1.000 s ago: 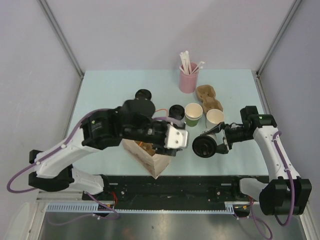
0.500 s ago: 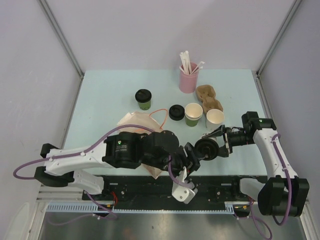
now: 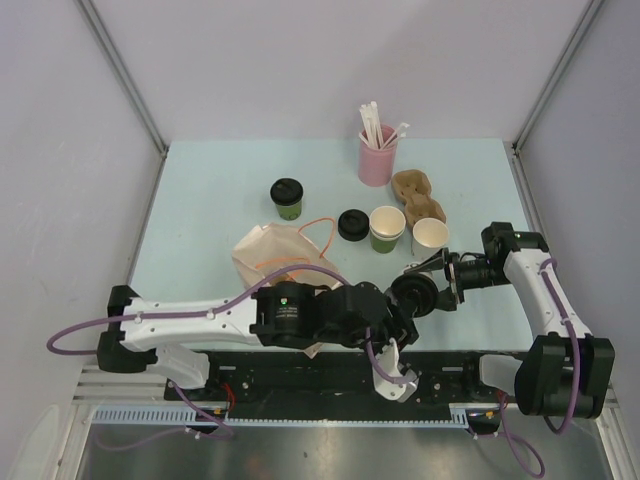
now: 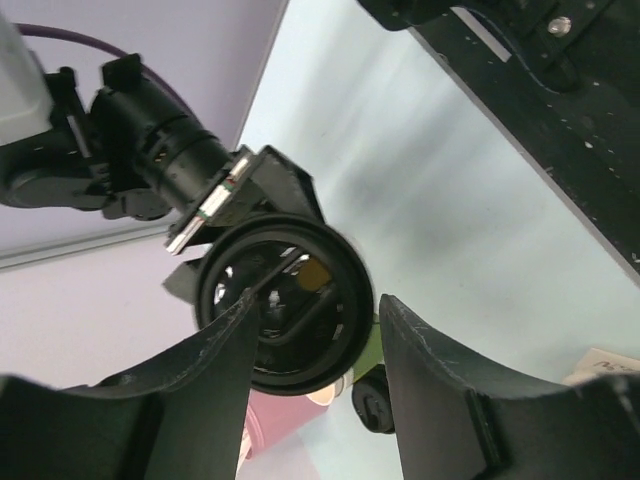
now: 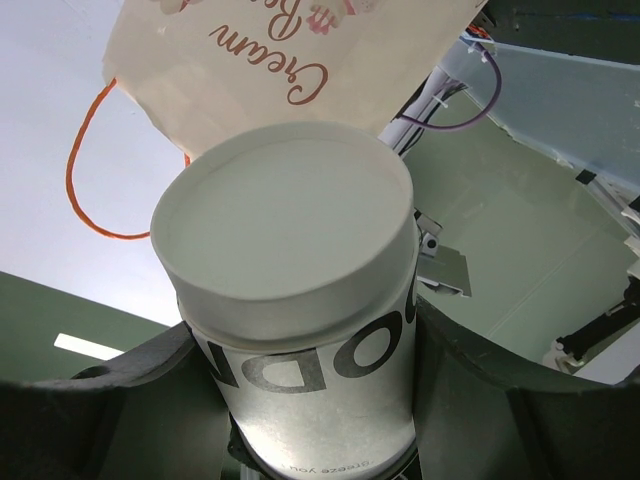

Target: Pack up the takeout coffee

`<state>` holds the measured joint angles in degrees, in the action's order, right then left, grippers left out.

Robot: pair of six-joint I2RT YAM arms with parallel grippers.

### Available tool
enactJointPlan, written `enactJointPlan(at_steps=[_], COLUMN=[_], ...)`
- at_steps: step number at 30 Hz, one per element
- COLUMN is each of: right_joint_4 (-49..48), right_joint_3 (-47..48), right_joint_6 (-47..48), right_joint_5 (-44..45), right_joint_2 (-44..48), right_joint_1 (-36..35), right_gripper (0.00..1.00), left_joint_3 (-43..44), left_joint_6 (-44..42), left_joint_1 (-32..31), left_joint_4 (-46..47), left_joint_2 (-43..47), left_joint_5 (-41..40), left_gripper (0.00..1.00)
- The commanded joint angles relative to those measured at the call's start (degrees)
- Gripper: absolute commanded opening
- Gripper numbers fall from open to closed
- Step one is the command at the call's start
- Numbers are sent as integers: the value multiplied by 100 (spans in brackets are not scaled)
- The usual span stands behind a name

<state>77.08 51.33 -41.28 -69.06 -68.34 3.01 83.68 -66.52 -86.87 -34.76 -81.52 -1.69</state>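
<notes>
My right gripper point(image 3: 437, 283) is shut on the white takeout cup with dark lettering point(image 3: 428, 287), held sideways over the table, its black lid point(image 3: 412, 296) facing left. In the right wrist view the cup's base point(image 5: 283, 225) faces the camera between both fingers point(image 5: 480, 390). My left gripper point(image 3: 403, 318) sits raised, right beside that lid. In the left wrist view its open fingers point(image 4: 440, 390) stand either side of the lid point(image 4: 290, 300); contact is unclear. The green lidded cup point(image 3: 287, 198) stands just left of centre.
A paper bag with orange handles point(image 3: 275, 255) lies behind the left arm. A loose black lid point(image 3: 352, 224), an open green cup point(image 3: 387, 228), an open beige cup point(image 3: 430, 235), a cardboard carrier point(image 3: 415, 190) and a pink cup of straws point(image 3: 377, 155) stand behind.
The left arm has swung down partly off the bag to the near edge, its gripper now at the held cup's lid with the jaws slightly narrower. The bag now lies partly uncovered. The right gripper barely moved.
</notes>
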Motion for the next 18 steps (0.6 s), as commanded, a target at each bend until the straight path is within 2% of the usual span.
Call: enactJointPlan(at_steps=[1, 5, 11, 15, 18], right_joint_4=[976, 976, 976, 976, 976], right_joint_3=[8, 26, 35, 35, 35], right_joint_6=[181, 155, 199, 260, 278], right_joint_5=[-292, -301, -301, -328, -354], right_joint_2=[-22, -39, -57, -110, -110], right_joint_1=[77, 95, 104, 104, 112], right_gripper=[4, 4, 4, 3, 3], left_joint_3=[-290, -431, -520, -204, -343], left_joint_6=[-151, -63, -177, 8, -255], left_joint_1=[-14, -5, -5, -5, -5], left_joint_4=[216, 224, 251, 268, 277], left_joint_2=[504, 786, 523, 268, 303], left_joint_5=[327, 556, -129, -191, -183], left_gripper=[57, 59, 55, 54, 52])
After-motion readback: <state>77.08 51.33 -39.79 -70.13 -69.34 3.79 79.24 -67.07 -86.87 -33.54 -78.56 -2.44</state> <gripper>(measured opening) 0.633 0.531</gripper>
